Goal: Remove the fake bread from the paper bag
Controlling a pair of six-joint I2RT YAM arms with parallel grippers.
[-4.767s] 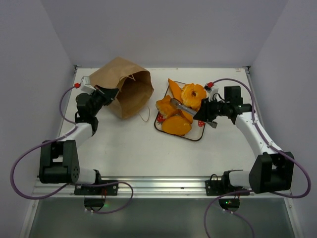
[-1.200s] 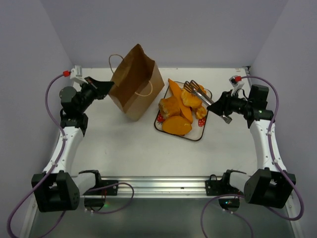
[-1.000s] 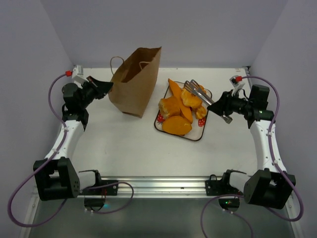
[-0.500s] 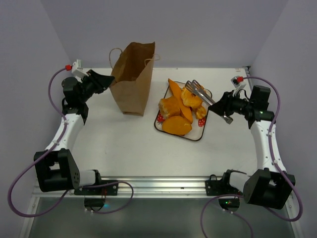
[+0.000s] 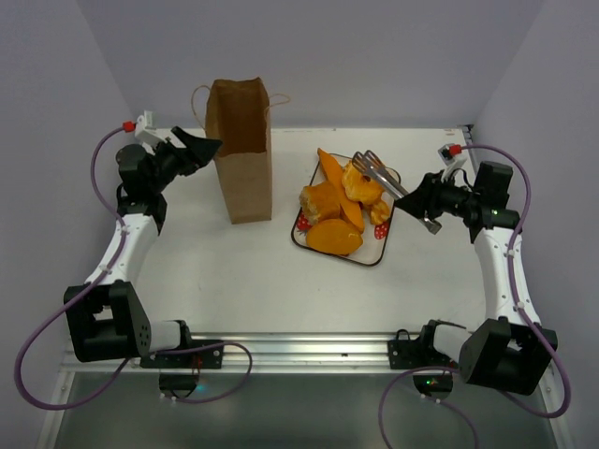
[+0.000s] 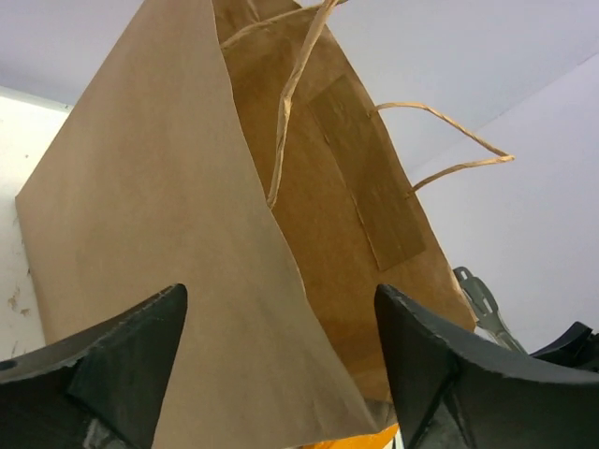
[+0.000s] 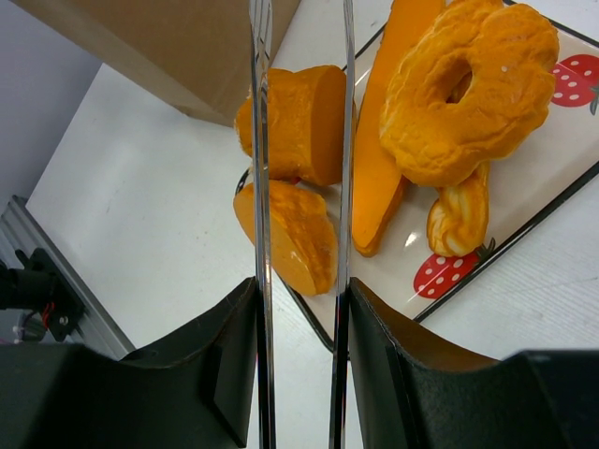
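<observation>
The paper bag [image 5: 241, 154] stands upright at the back left, mouth up; its floor is hidden. My left gripper [image 5: 199, 148] is open just left of it, fingers apart, nothing held. In the left wrist view the bag [image 6: 187, 234] fills the space beyond the open gripper [image 6: 279, 292]. Several pieces of fake bread [image 5: 335, 206] lie on the strawberry-print tray [image 5: 372, 249]. My right gripper [image 5: 418, 199] is shut on metal tongs [image 5: 379, 173] that reach over the tray. In the right wrist view the tongs [image 7: 257, 140] hang above the ring piece [image 7: 468, 84], baguette [image 7: 384, 150] and loaves [image 7: 290, 234].
The tray [image 7: 552, 178] sits right of centre, its near corner toward the table's front. A corner of the bag [image 7: 168, 37] shows left of the tray. White walls close in the table at the back and sides. The arm bases stand along the near rail.
The bag has swung from tilted to fully upright and shifted a little left. My left gripper has opened and let go of it. The right arm and tongs have moved higher.
</observation>
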